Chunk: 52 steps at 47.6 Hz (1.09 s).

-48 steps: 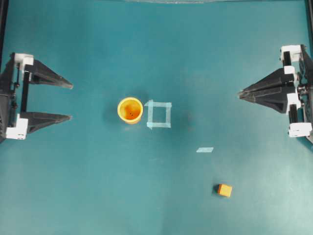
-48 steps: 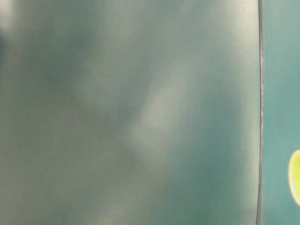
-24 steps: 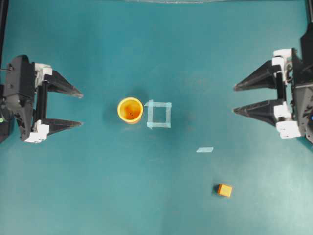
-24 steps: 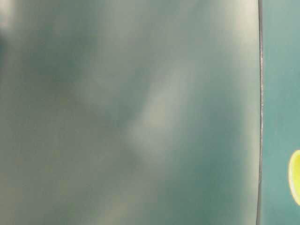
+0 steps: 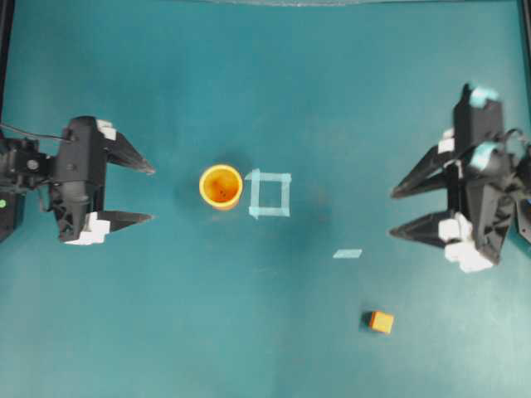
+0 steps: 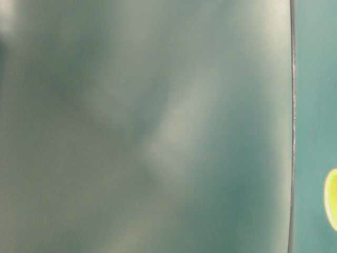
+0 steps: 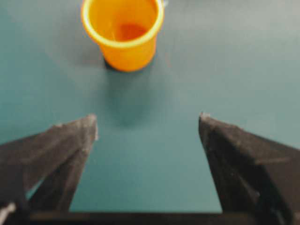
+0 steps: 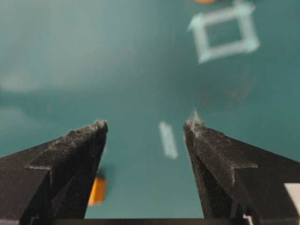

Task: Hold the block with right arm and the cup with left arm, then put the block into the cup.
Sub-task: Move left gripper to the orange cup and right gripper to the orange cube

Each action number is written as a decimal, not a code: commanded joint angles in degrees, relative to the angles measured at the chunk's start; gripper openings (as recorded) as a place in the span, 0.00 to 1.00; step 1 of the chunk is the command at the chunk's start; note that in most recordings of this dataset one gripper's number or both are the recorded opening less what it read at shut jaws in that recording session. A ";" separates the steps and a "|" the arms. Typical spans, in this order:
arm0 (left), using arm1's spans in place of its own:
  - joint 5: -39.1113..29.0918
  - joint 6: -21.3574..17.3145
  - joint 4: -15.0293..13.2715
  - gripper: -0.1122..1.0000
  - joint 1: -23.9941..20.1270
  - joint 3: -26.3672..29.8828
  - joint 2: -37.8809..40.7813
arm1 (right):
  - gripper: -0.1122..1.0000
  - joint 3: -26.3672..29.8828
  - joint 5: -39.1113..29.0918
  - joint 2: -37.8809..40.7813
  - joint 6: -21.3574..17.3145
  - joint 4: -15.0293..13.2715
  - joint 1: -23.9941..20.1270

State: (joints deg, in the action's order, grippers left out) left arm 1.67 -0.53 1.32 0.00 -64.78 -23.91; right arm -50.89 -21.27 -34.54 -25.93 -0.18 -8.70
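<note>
Block [image 5: 382,322] lone on table [image 5: 249,332], near-left of right pincer [image 5: 392,213] | cup [image 5: 221,186] upright ahead of left pincer [image 5: 153,194] | both pincers wide apart, empty

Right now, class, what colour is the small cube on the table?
Orange; the block shows best in the overhead view.

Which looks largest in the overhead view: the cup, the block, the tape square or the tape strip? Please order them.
1. Tape square and cup: they look nearly alike, so I do not rank them.
2. Block: larger than the strip in area.
3. Tape strip: longer than the block, but thin.
</note>
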 commanded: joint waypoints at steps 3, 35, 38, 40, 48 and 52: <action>3.69 -0.09 0.18 0.89 0.18 1.49 3.34 | 0.70 2.64 -1.49 2.99 -2.29 0.09 -3.25; 18.98 0.00 -0.18 0.89 0.26 3.78 21.97 | 0.70 8.26 -5.54 17.23 -13.62 0.00 -15.21; 20.13 0.00 -0.18 0.89 0.26 4.39 23.20 | 0.70 8.44 -5.27 17.93 -14.15 0.09 -15.73; 21.36 0.00 -0.18 0.89 0.18 4.83 24.08 | 0.70 8.61 -5.01 18.46 -14.50 0.00 -16.00; 23.99 0.00 -0.35 0.89 -0.88 7.03 26.02 | 0.70 9.58 -4.39 19.60 -14.68 0.00 -16.61; 24.43 0.00 -0.35 0.89 -2.02 8.44 26.63 | 0.70 10.02 -4.22 20.04 -14.68 0.00 -16.70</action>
State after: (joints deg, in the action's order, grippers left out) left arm 25.22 -0.53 1.05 -1.05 -58.18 2.90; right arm -42.45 -26.02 -14.15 -40.52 -0.18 -25.05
